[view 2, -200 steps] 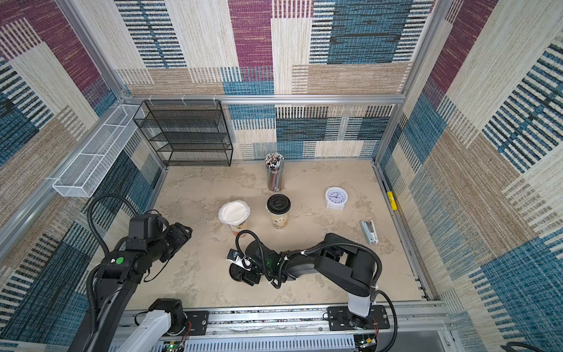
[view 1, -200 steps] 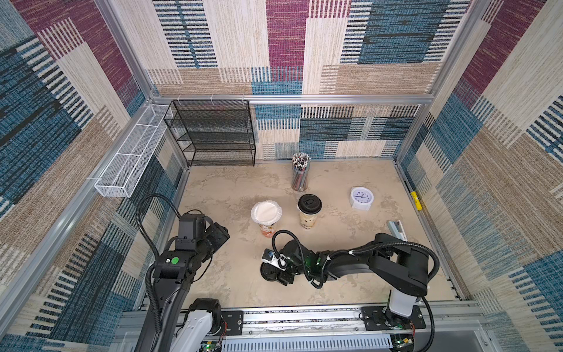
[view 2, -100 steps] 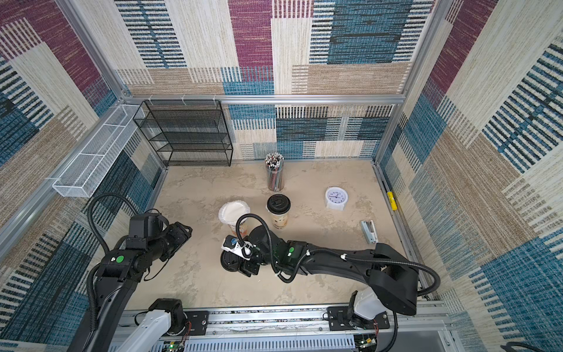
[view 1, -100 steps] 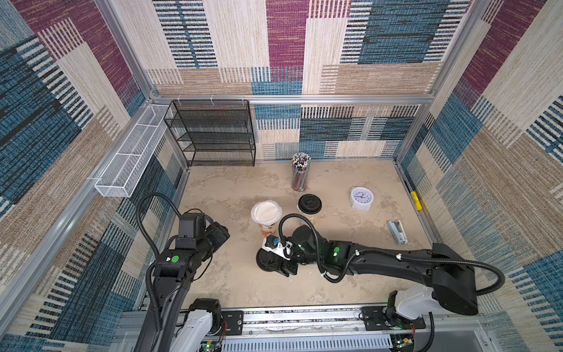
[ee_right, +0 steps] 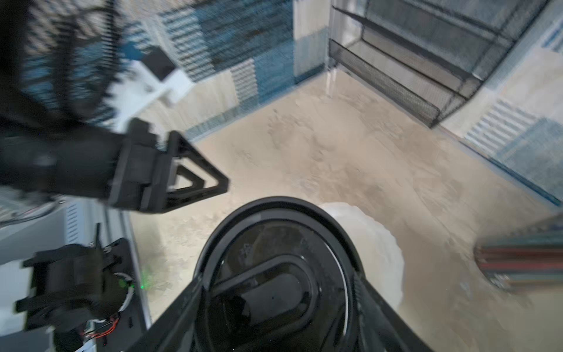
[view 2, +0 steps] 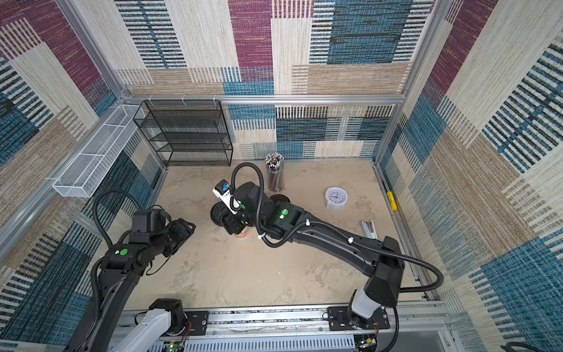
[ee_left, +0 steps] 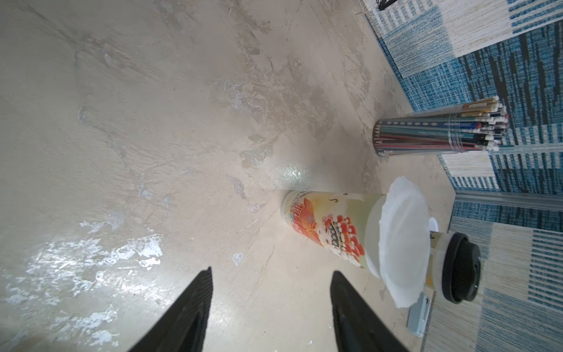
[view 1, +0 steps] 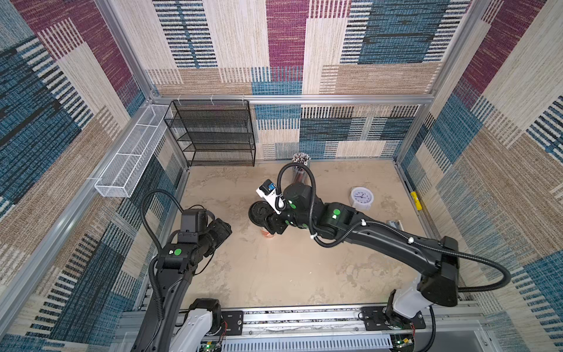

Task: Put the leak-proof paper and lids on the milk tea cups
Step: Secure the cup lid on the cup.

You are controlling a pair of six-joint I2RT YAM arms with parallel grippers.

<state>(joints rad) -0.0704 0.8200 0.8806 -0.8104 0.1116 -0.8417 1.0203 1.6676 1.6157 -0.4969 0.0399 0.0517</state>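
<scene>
The red-orange milk tea cup (ee_left: 329,231) stands upright with a sheet of leak-proof paper (ee_left: 402,240) lying over its mouth. Close to its right the beige cup (ee_left: 436,256) wears a black lid (ee_left: 460,268). My right gripper (ee_right: 277,283) is shut on a second black lid (ee_right: 274,237), which hangs well above the papered cup; the paper (ee_right: 374,243) shows past the lid's rim. In both top views that lid (view 1: 259,213) and the arm hide most of the cup (view 2: 242,235). My left gripper (ee_left: 271,271) is open and empty, off to the left of the cups.
A clear holder of pencils (view 1: 300,164) stands behind the cups. A small white clock (view 1: 361,196), a grey stapler-like item (view 1: 396,225) and a yellow object (view 1: 416,201) lie at the right. A black mesh rack (view 1: 213,134) and a white wire basket (view 1: 131,161) line the back left.
My right arm has lifted the black lid off the table's front and carried it back and up to the red-orange cup. The left arm has stayed still.
</scene>
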